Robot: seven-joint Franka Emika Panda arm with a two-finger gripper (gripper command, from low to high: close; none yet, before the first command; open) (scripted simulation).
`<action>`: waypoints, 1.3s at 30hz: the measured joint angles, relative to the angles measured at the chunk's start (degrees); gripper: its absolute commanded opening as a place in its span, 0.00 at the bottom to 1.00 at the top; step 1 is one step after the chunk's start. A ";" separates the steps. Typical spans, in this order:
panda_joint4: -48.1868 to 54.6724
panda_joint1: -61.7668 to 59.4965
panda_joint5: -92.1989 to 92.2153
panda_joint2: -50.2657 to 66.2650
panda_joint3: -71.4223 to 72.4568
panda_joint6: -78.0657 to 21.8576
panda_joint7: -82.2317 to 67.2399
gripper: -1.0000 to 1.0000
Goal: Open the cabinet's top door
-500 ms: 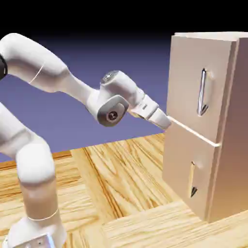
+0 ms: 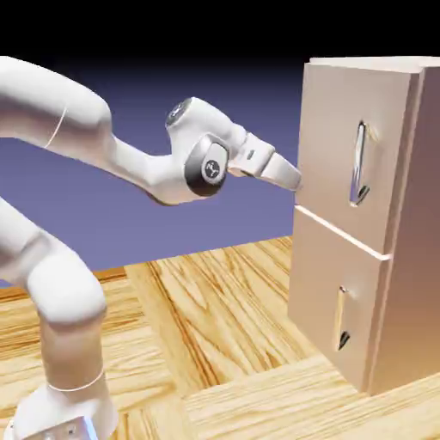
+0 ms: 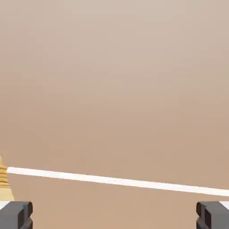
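Observation:
The cabinet (image 2: 404, 249) stands at the exterior view's right, a tall pale beige box with both front panels shut. The top door (image 2: 339, 129) carries a long vertical silver handle (image 2: 359, 163). My gripper (image 2: 295, 179) points at the lower left edge of that door, well left of the handle and just above the seam. Its fingertips are hard to make out there. The hand view is filled by the top door's wood (image 3: 114, 89), with the pale seam (image 3: 116, 180) crossing low. The gripper (image 3: 114, 216) is open, its grey fingertips (image 3: 15, 215) far apart and nothing between them.
The bottom door (image 2: 331, 284) has a shorter handle (image 2: 342, 318). The cabinet rests on a wooden table (image 2: 215, 326). My arm's white links rise from the exterior view's lower left, the elbow (image 2: 60, 301) over the table.
The hand has risen from the level of the seam to the lower part of the top door, and the wrist has rolled. The doors have not moved.

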 measured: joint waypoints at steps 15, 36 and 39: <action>6.23 11.66 -37.38 -4.99 -13.46 -1.17 27.90 0.50; 14.95 27.98 -89.70 -11.97 -32.30 -2.82 66.96 0.50; 16.20 30.31 -97.18 -12.97 -34.99 -3.05 72.54 0.50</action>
